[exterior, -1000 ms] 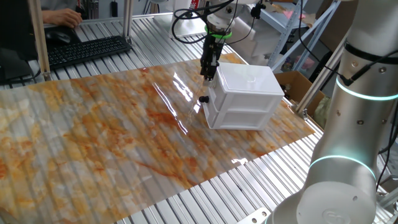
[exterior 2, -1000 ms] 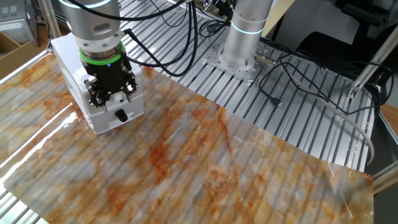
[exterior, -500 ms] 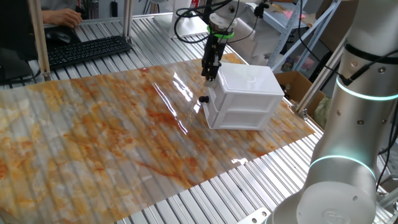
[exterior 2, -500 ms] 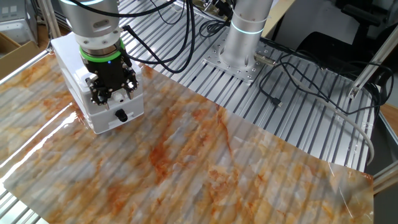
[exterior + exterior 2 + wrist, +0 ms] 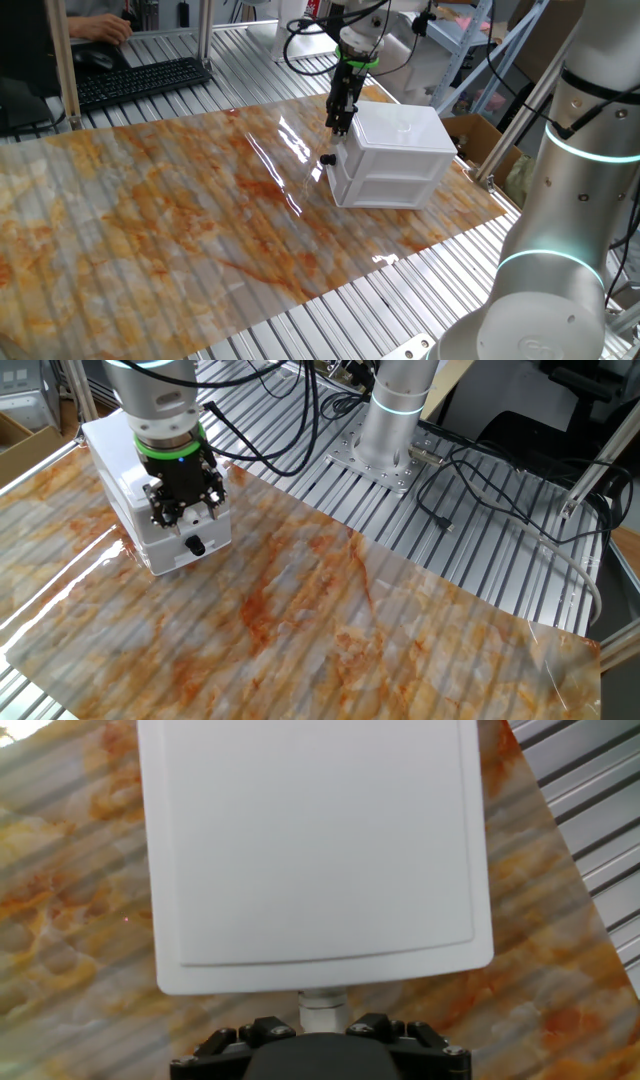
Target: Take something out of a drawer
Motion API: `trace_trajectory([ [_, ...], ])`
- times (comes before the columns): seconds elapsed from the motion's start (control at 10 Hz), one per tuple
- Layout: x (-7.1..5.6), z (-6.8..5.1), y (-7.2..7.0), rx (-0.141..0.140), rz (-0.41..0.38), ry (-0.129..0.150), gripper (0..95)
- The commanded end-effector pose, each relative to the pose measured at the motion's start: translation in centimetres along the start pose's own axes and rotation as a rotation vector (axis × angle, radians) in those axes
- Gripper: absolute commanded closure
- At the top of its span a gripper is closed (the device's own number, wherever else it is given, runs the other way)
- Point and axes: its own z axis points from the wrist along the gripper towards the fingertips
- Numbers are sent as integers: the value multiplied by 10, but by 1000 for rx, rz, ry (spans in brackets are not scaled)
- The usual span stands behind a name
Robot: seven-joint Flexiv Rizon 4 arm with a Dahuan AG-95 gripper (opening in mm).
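The white two-drawer cabinet (image 5: 400,135) stands on the marbled mat, and both drawers look closed. The top drawer (image 5: 392,162) shows as the upper band of its side. A black knob (image 5: 327,159) sticks out of the front and also shows in the other fixed view (image 5: 196,546). My gripper (image 5: 340,124) points down in front of the cabinet's top drawer. In the hand view the cabinet top (image 5: 310,840) fills the middle of the frame. A short white stub (image 5: 323,1008) sits between my black fingers (image 5: 268,1030). The gripper (image 5: 323,1030) looks open and holds nothing.
The orange-marbled mat (image 5: 180,220) covers the slatted metal table. A keyboard (image 5: 140,80) and a person's arm are at the far left. The arm's grey base (image 5: 395,420) and loose cables (image 5: 470,470) lie beyond the mat. A cardboard box (image 5: 475,135) sits behind the cabinet.
My gripper has shifted slightly down and toward the cabinet over the last second. The cabinet and its drawers have not moved.
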Motion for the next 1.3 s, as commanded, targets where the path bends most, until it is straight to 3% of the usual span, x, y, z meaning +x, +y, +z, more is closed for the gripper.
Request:
trace_trajectory([
  [0.1, -1, 0, 0, 1, -8, 1, 570],
  [0.7, -3, 1, 1, -6, -6, 0, 570],
  [0.8, -3, 1, 1, -6, -10, 1, 760],
  [1.1, -4, 1, 1, -6, -34, 0, 760],
  [1.2, -4, 1, 1, -7, -33, -1, 950],
  [1.3, -4, 1, 1, -11, -31, 2, 950],
])
